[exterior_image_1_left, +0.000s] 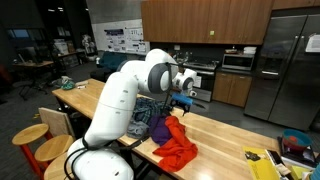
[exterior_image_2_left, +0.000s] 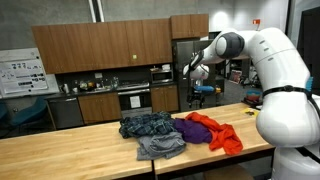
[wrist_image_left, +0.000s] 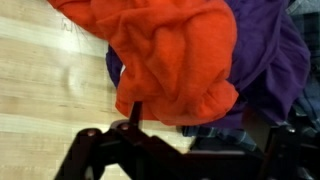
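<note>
In an exterior view the gripper (exterior_image_2_left: 193, 72) sits at the pic-left end of the arm (exterior_image_2_left: 272, 62). The forearm runs roughly level back to a high elbow, then the white links drop down at the right edge. Gripper is raised well above the wooden table (exterior_image_2_left: 60, 150), over the clothes pile. Jaws are apart w/ nothing btwn them; in the wrist view the fingers (wrist_image_left: 92, 150) stand wide w/ only cloth below. Pile, L to R: dark plaid garment (exterior_image_2_left: 148, 124), grey one (exterior_image_2_left: 160, 147) in front of it, purple cloth (exterior_image_2_left: 190, 127), then orange cloth (exterior_image_2_left: 218, 135), nearest under the gripper. Orange cloth lies crumpled on the table, touching the purple. Its long axis runs diagonally, back-left to front-right, twd the table's near edge.
</note>
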